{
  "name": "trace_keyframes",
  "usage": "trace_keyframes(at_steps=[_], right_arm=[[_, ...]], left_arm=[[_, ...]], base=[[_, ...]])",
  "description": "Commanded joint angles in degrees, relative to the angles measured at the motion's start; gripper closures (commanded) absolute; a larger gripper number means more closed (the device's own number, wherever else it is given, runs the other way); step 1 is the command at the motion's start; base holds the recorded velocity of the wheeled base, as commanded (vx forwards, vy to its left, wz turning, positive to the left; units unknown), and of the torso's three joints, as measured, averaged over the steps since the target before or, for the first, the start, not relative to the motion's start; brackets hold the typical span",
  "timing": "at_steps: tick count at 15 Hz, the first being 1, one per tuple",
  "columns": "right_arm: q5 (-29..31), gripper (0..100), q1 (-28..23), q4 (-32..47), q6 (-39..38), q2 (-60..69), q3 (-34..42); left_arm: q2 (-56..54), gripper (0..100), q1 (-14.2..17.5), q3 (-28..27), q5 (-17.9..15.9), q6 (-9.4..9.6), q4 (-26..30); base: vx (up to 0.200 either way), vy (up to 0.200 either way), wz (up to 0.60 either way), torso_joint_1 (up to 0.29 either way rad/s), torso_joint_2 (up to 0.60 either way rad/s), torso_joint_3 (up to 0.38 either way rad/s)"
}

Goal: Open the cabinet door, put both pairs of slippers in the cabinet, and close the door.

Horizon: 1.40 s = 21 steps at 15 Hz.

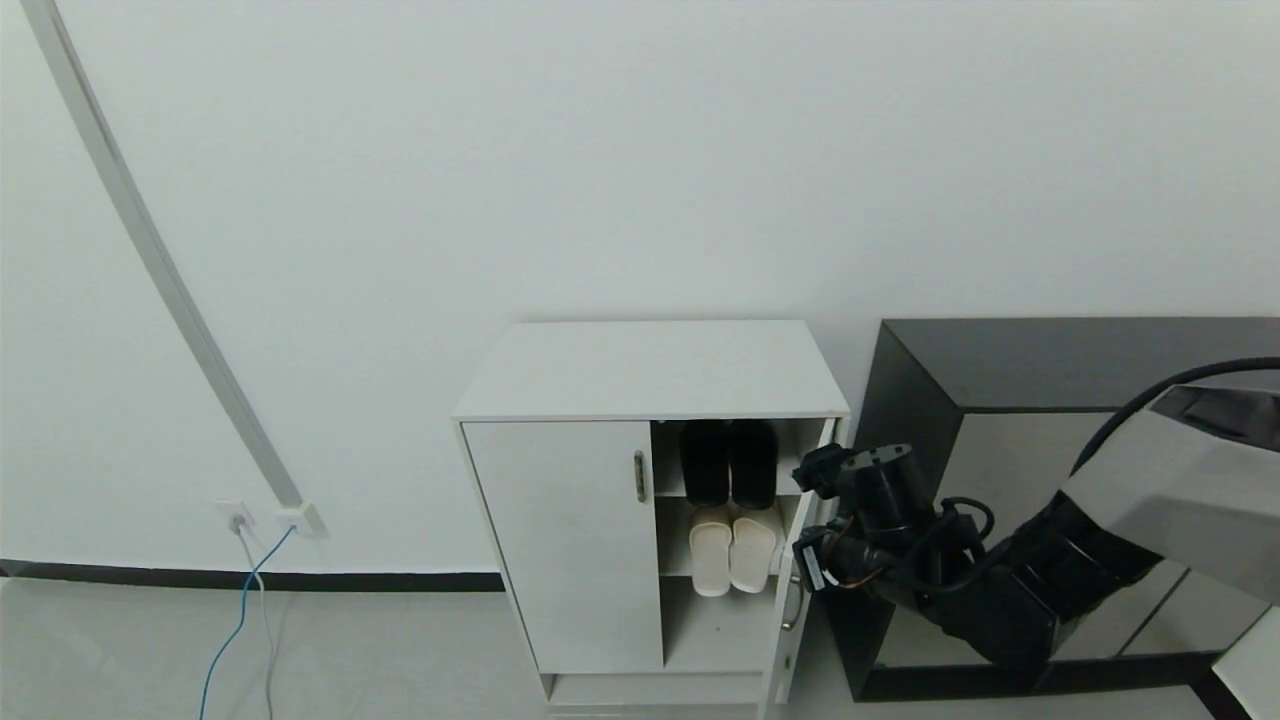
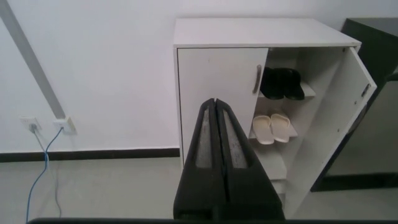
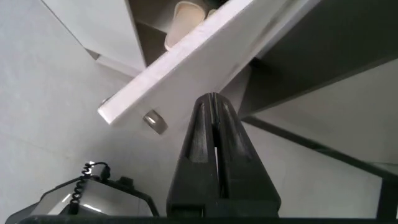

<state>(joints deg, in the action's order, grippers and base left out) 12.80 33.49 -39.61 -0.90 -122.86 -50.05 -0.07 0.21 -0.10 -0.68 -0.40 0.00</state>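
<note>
The white cabinet (image 1: pixel 640 370) stands against the wall with its left door (image 1: pixel 565 540) closed and its right door (image 1: pixel 800 570) swung open. A black pair of slippers (image 1: pixel 728 462) sits on the top shelf and a white pair (image 1: pixel 732 555) on the shelf below. My right arm (image 1: pixel 880 520) is at the outer side of the open door. My right gripper (image 3: pixel 214 99) is shut and empty, its tips right by the door's outer face (image 3: pixel 186 68), beside the metal handle (image 3: pixel 154 121). My left gripper (image 2: pixel 215 106) is shut and empty, held back from the cabinet front (image 2: pixel 221 93).
A black glossy cabinet (image 1: pixel 1050 350) stands directly right of the open door, leaving a narrow gap where my right arm is. Two cables (image 1: pixel 240 600) hang from wall sockets on the left, below a slanted conduit (image 1: pixel 150 250). Bare floor lies in front.
</note>
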Motion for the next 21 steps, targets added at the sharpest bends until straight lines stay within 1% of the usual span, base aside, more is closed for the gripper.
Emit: trace_keyframes(at_steps=[1,3,6,7,10,12,15,18,21], right_arm=[[-0.14,100,2.02,-2.84,-1.91,-4.06,-2.33],[-0.32,100,2.90,-6.36,-3.58,-4.50,-2.59],[-1.20,100,2.99,-7.68,-3.67,-3.71,-1.01],[-1.90,100,3.16,-9.26,-3.67,-3.44,-0.04],[-4.27,100,4.04,-14.27,-3.67,-1.86,5.67],[-4.80,100,4.74,-16.82,-3.67,-0.98,8.57],[-4.71,100,6.50,-18.84,-3.58,-0.19,12.26],[-4.71,100,7.12,-20.07,-3.58,-0.19,13.32],[-5.07,100,6.85,-19.98,-3.58,-0.01,13.49]], left_arm=[[0.07,100,-0.03,0.01,-0.02,-0.04,0.00],[0.07,100,-0.03,0.01,-0.02,-0.04,0.00],[0.07,100,0.06,0.01,-0.02,-0.04,0.00],[0.07,100,0.06,0.01,-0.02,-0.04,0.00],[0.07,100,0.06,0.01,-0.02,0.05,0.00],[0.07,100,-0.03,0.01,-0.02,0.05,0.00],[0.07,100,-0.03,0.01,-0.11,0.05,0.00],[0.07,100,-0.03,0.01,-0.11,0.05,0.00],[0.07,100,-0.03,0.01,-0.11,0.05,0.00]], base=[[0.000,0.000,0.00,0.000,0.00,0.000],[0.000,0.000,0.00,0.000,0.00,0.000],[0.000,0.000,0.00,-0.001,0.00,0.019],[0.000,0.000,0.00,0.000,0.00,0.000],[0.000,0.000,0.00,0.000,0.00,0.000],[0.000,0.000,0.00,0.000,0.00,0.000],[0.200,0.000,0.00,0.002,0.00,0.002],[0.200,0.000,0.00,-0.007,0.00,0.006],[0.000,0.000,0.00,0.000,0.00,0.000]])
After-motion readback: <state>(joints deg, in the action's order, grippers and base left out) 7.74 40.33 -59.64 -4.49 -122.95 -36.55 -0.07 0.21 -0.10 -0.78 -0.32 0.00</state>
